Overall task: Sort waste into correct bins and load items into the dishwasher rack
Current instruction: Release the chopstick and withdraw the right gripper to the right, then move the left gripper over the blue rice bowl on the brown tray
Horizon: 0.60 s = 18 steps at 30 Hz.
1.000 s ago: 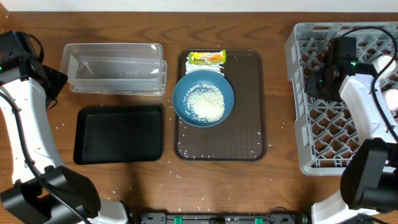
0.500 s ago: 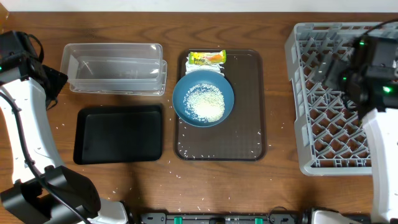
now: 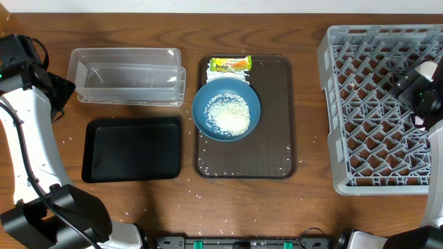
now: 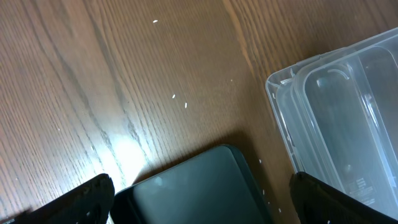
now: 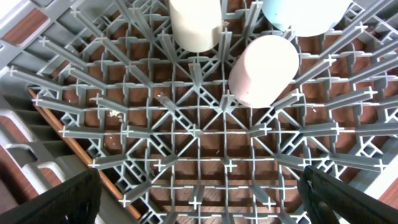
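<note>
A wide dark-blue bowl [image 3: 225, 111] holding white rice sits on the brown serving tray [image 3: 277, 131]. A yellow-green snack wrapper [image 3: 230, 64] lies behind it, and a bit of white napkin [image 3: 240, 78] peeks out between them. The clear tub [image 3: 128, 75] and black tray [image 3: 131, 149] lie to the left. My left gripper [image 4: 202, 199] hangs open above the black tray's corner [image 4: 193, 186]. In the grey dishwasher rack [image 3: 370, 111], a pink cup [image 5: 262, 70] stands upside down beside a white cup [image 5: 195, 23] and a light-blue bowl [image 5: 305, 15]. My right gripper [image 5: 202, 199] is open and empty above the rack's grid.
Loose rice grains [image 3: 208, 166] are scattered on the serving tray and on the wooden table in front of it. The clear tub [image 4: 342, 118] lies right of my left fingers. My right arm [image 3: 422, 90] is over the rack's right edge.
My right arm has swung from the rack's middle to its right edge, largely leaving the overhead view, and its jaws have opened. The left arm has not moved.
</note>
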Motion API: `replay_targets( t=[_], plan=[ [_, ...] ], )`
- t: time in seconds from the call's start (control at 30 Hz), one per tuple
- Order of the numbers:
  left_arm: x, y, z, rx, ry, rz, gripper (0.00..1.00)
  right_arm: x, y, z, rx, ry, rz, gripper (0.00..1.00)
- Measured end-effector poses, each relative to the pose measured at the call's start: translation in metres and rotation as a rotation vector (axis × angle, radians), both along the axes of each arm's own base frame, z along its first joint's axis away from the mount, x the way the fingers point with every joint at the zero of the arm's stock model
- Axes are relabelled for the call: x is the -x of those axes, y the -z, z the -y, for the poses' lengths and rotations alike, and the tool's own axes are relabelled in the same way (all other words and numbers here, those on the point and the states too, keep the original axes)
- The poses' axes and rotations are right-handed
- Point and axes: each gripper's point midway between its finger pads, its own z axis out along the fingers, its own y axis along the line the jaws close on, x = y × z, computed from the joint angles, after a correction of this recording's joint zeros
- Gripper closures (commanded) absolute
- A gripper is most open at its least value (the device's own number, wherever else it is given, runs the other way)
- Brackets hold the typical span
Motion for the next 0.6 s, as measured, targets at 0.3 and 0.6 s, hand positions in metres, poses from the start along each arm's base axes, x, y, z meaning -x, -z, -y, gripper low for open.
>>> replay_targets(
  t=[0.3, 0.6],
  plan=[
    [0.0, 0.0, 0.0, 0.0, 0.0, 0.0, 0.07, 0.0017, 0.0012, -0.0004, -0.007, 0.01, -0.004, 0.01],
    [0.0, 0.0, -0.0001, 0.0, 0.0, 0.0, 0.07, 0.0017, 0.0012, -0.0006, -0.01, 0.014, -0.002, 0.01]
  ],
)
